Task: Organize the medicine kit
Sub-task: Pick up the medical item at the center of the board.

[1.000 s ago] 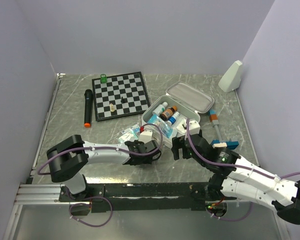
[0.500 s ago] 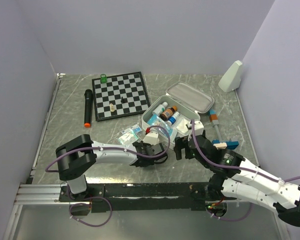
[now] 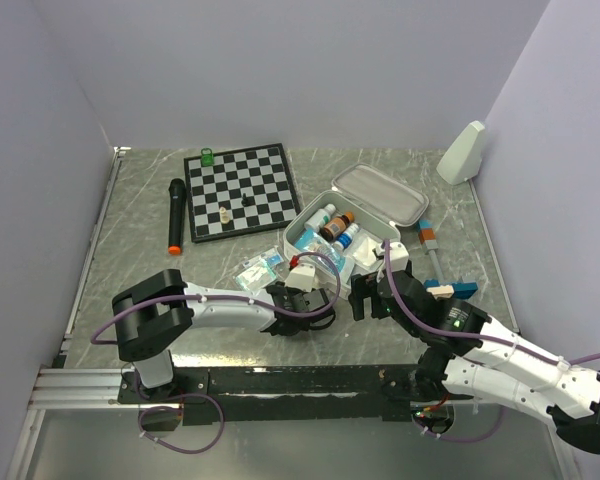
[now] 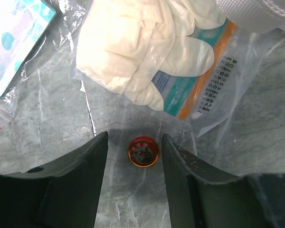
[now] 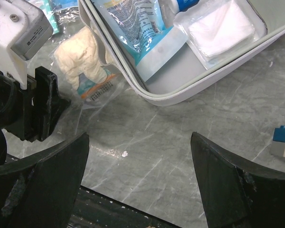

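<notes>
The medicine kit (image 3: 291, 238) lies open at centre right, its lid (image 3: 378, 195) folded back; bottles and packets fill its base. Its front rim (image 5: 180, 90) shows in the right wrist view, with a blue pouch (image 5: 133, 28) and white gauze (image 5: 221, 28) inside. A small red round tin (image 4: 143, 152) rests on the table between the fingers of my left gripper (image 4: 133, 142), which is open, with a gap on each side of the tin. A bag of white gloves (image 4: 147, 57) lies just beyond it. My right gripper (image 5: 138, 142) stands wide open over bare table in front of the kit.
A chessboard (image 3: 242, 188) with a few pieces lies at the back left, a black microphone (image 3: 175, 215) beside it. Blue-and-white sachets (image 4: 14, 42) lie left of the gloves. Coloured blocks (image 3: 450, 288) sit right of the kit, and a white object (image 3: 462, 152) leans at the back right.
Over the last second my left arm slid slightly right, its gripper staying low in front of the kit. The right gripper shifted slightly. Nothing has moved in the last half second.
</notes>
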You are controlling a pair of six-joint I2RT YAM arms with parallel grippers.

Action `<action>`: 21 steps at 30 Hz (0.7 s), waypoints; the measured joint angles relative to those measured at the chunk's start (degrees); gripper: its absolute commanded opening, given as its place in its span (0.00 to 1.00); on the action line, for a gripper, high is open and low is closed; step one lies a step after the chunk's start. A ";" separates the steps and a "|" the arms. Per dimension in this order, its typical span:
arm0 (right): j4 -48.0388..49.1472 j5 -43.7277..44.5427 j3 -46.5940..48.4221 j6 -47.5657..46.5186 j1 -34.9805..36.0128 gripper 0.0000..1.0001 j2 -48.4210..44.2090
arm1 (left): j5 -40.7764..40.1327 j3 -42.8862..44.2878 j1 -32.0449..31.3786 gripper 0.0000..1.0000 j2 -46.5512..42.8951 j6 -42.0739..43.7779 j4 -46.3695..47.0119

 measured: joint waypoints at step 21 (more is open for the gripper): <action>-0.02 0.02 0.00 0.37 0.00 0.93 0.13 | 3.28 -1.64 -1.22 0.49 -1.44 -0.96 1.51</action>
